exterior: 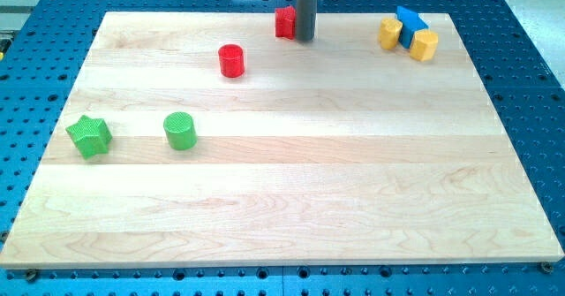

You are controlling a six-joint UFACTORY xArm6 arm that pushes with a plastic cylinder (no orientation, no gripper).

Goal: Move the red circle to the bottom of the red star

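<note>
The red circle (pixel 231 60) is a short cylinder on the wooden board, in the upper middle-left. The red star (pixel 284 21) lies near the view's top edge of the board, up and to the right of the circle; its right side is hidden behind my rod. My tip (pixel 305 39) rests on the board just right of the red star, touching or nearly touching it, and well to the right of the red circle.
A green star (pixel 89 136) and a green circle (pixel 180 130) lie at the left. At the top right a blue block (pixel 410 22) sits between two yellow blocks (pixel 389 33) (pixel 424 45). The wooden board (pixel 291 181) lies on a blue perforated table.
</note>
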